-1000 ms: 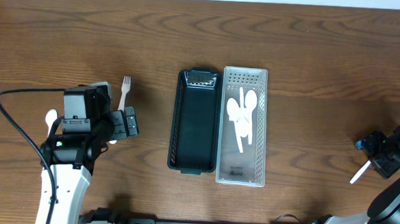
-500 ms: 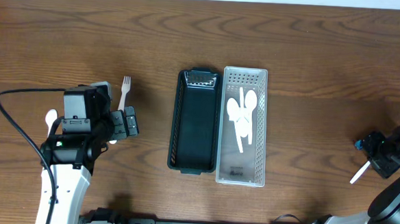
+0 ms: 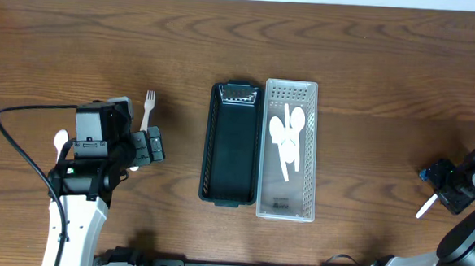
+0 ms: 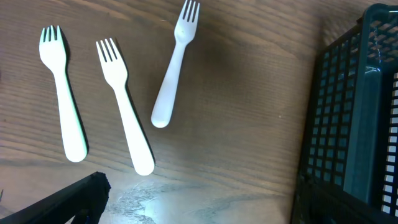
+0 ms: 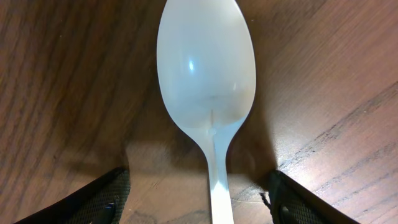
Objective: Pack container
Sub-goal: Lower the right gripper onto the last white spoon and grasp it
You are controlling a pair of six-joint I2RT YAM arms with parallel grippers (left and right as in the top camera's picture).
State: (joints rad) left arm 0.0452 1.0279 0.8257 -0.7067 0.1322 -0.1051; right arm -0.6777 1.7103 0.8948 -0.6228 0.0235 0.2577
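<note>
Three white plastic forks (image 4: 124, 106) lie on the wooden table in the left wrist view; only one fork (image 3: 148, 108) shows clearly overhead. My left gripper (image 4: 199, 208) is open and empty, well above the table and the forks, with the dark mesh basket (image 4: 354, 124) to its right. A white spoon (image 5: 206, 68) lies on the table at the far right. My right gripper (image 5: 199, 202) is open, one finger on each side of the spoon's handle, not closed on it. The clear container (image 3: 291, 95) holds several white spoons; the dark basket (image 3: 230, 190) beside it looks empty.
The basket and the clear container stand side by side at the table's middle. The left arm's black cable (image 3: 17, 138) loops over the table at the far left. The right gripper (image 3: 451, 185) is near the table's right edge.
My right gripper has barely moved over the spoon. The left arm, forks and containers have not moved.
</note>
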